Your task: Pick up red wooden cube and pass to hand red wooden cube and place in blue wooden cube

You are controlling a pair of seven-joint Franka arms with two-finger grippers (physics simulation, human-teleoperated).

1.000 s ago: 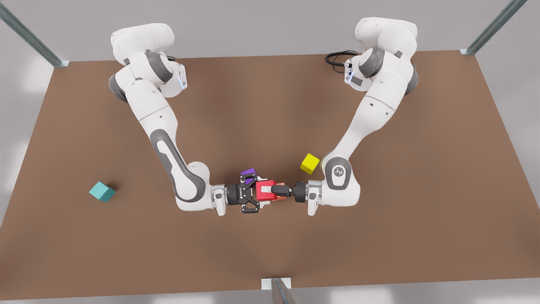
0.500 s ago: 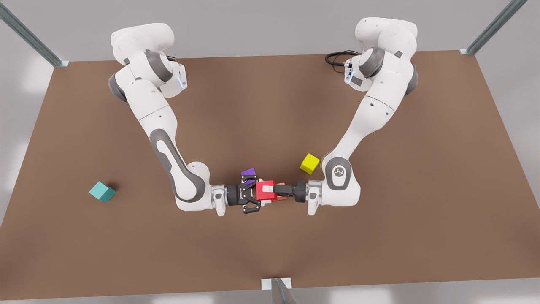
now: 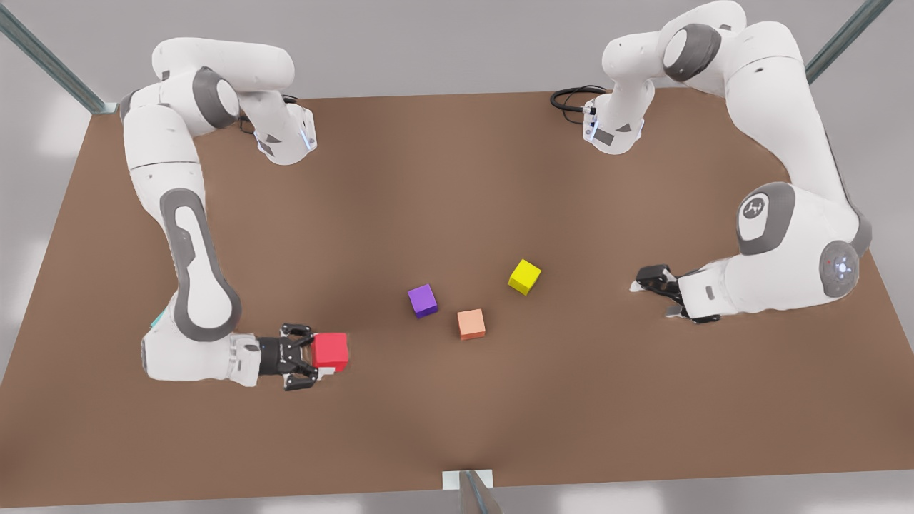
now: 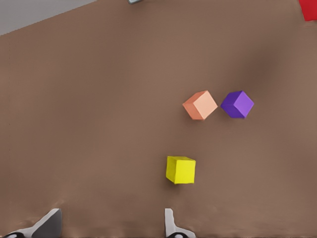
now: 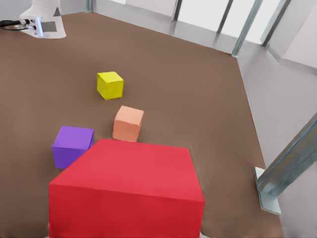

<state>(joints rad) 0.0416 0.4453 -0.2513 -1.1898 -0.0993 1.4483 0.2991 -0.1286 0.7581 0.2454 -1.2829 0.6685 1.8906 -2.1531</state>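
Note:
The red wooden cube (image 3: 331,351) hangs near the table's front at the front view's left, held in the hand, my right gripper (image 3: 308,355), a black claw shut on it. In the right wrist view the red wooden cube (image 5: 129,193) looms close. Behind that arm's forearm only a teal sliver of the blue wooden cube (image 3: 153,321) shows. My left gripper (image 3: 643,280), slim and two-fingered, sits low at the front view's right, open and holding nothing. Its fingertips (image 4: 49,223) stand wide apart, with a corner of the red wooden cube (image 4: 309,7) far off.
Three loose cubes lie mid-table: purple (image 3: 423,300), salmon-orange (image 3: 471,323) and yellow (image 3: 525,276). From the left wrist, the yellow cube (image 4: 181,169) lies nearest, then orange (image 4: 200,105) and purple (image 4: 237,104). A metal post bracket (image 3: 467,480) stands at the front edge.
The two grippers met on the red cube at mid-table. The slim gripper let go and drew back to the front view's right; the claw carried the cube to the left.

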